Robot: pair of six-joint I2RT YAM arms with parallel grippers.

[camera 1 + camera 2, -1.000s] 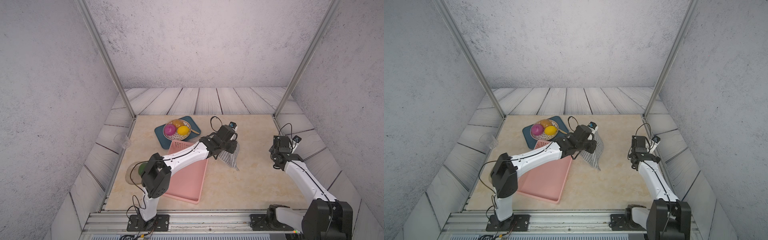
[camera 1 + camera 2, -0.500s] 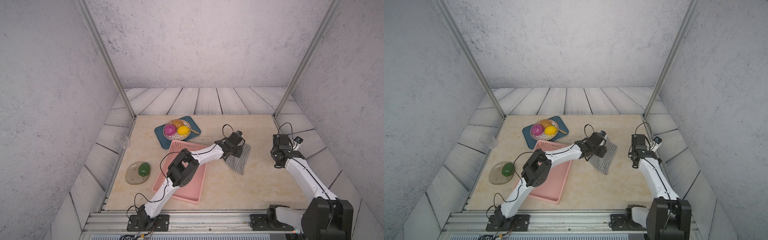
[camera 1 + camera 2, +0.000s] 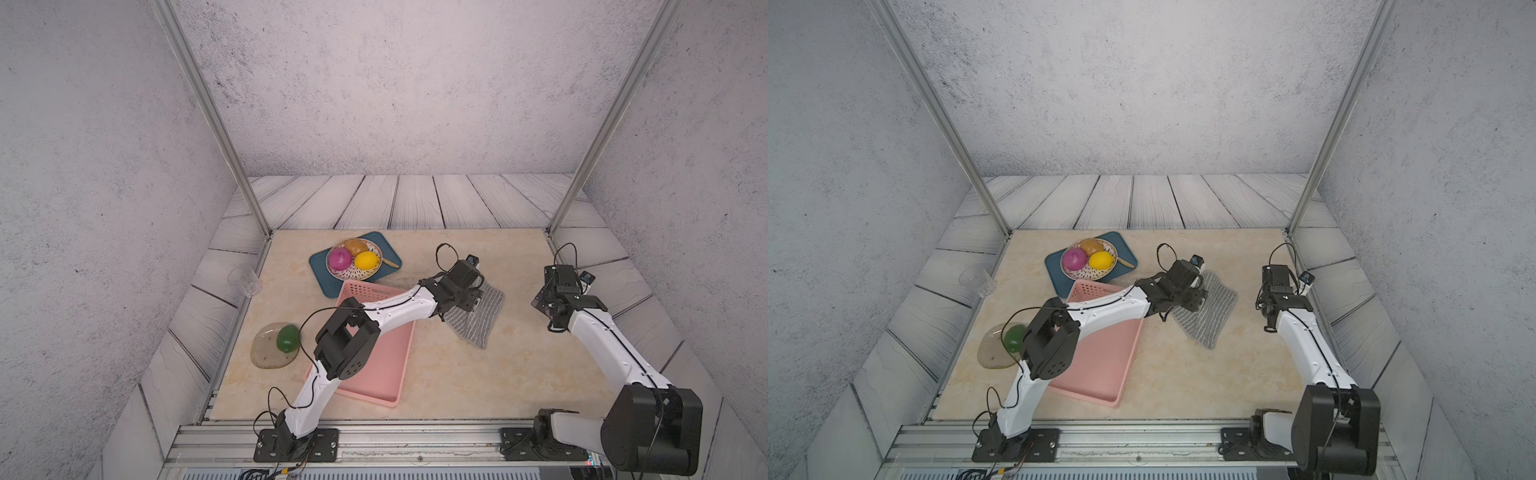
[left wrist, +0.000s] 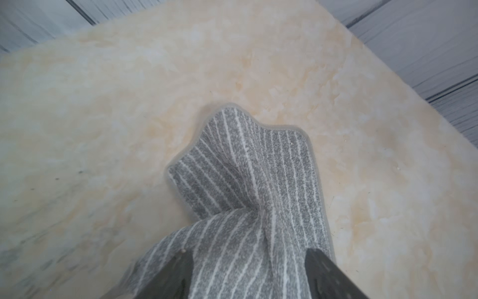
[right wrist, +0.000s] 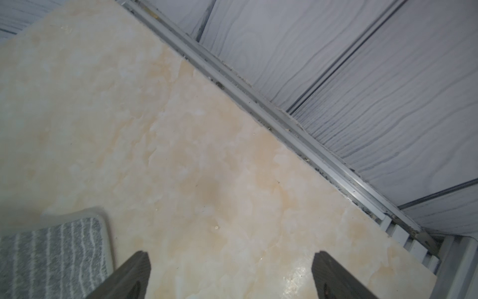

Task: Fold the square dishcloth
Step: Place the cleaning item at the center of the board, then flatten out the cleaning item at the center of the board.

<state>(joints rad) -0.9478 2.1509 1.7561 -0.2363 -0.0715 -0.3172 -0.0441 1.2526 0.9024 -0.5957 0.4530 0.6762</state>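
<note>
**Dishcloth rumpled, not yet folded; both grippers open.**

In both top views the dishcloth lies on the table right of centre, just beside the pink basket. It shows as a broad, uneven shape, so I judge no fold is laid, with smoothing and folding left. The left gripper sits over the cloth's upper-left part and hides it. The right gripper hangs well apart at the right. In the left wrist view the left gripper has its jaws wide, with the dishcloth bunched loosely between them, not pinched. The lower frame edge cuts the cloth off, so edge alignment cannot be told. In the right wrist view the right gripper has its jaws wide with nothing between; only a dishcloth corner shows at lower left.
</note>
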